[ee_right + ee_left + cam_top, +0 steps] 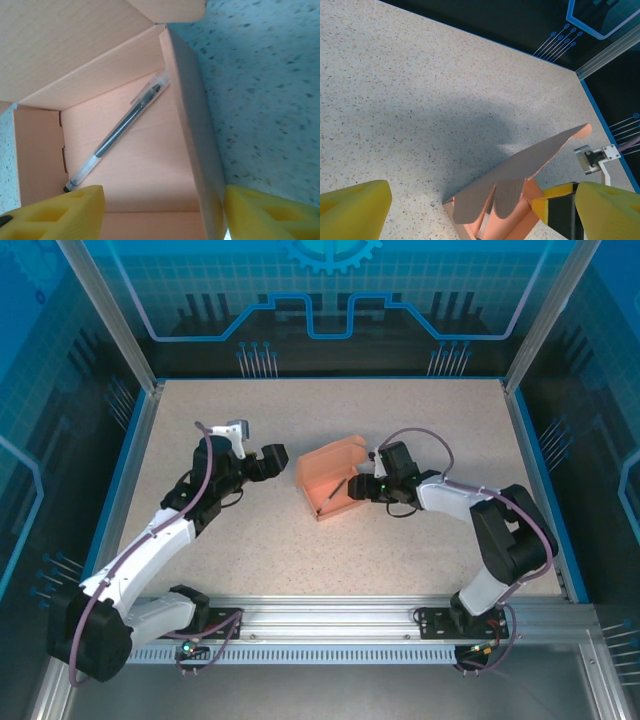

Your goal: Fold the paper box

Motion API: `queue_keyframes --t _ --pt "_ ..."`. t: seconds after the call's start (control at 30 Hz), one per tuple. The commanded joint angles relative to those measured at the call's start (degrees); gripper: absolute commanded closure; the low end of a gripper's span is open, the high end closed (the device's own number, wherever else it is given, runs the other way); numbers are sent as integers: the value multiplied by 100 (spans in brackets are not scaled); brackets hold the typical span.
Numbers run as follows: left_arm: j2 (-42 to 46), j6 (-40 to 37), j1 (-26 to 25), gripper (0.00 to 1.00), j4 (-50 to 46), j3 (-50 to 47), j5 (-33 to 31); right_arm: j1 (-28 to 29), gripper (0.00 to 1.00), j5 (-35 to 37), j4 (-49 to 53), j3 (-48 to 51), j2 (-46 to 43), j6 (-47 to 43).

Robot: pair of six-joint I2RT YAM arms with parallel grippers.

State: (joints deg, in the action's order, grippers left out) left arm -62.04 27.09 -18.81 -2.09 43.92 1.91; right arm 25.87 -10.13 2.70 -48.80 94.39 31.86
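The salmon-orange paper box (pixel 325 468) stands on the middle of the table with its lid flap raised and tilted back from the tray. A thin dark pen (pixel 335 491) lies slantwise inside it. My left gripper (pixel 278 458) is open just left of the box; in the left wrist view the lid (pixel 520 165) and its rounded tabs lie between my wide-apart fingers (pixel 355 210). My right gripper (pixel 360 485) is open at the box's right side. In the right wrist view one finger (pixel 55 215) is over the box floor (pixel 140 165) and the other is outside the side wall (pixel 195 125), touching it.
The speckled table (pixel 250 540) is ringed by blue panels and aluminium posts. A metal rail (pixel 350 615) carrying both arm bases runs along the near edge. The pen (pixel 120 132) has a clear barrel. The right gripper's yellow-and-black finger (pixel 560 210) shows beside the box.
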Motion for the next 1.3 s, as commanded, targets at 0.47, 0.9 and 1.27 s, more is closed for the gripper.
queue_keyframes --t 0.47,0.9,1.27 --pt "140 -72 119 4 -23 -521 -339 103 35 54 -23 519 -909 -732" --pt "-60 -566 124 4 655 -970 525 -475 33 437 619 -428 -1157 -2808" --pt "-323 -1086 154 1 602 -874 600 -755 12 -169 1097 -1010 -767 -3818"
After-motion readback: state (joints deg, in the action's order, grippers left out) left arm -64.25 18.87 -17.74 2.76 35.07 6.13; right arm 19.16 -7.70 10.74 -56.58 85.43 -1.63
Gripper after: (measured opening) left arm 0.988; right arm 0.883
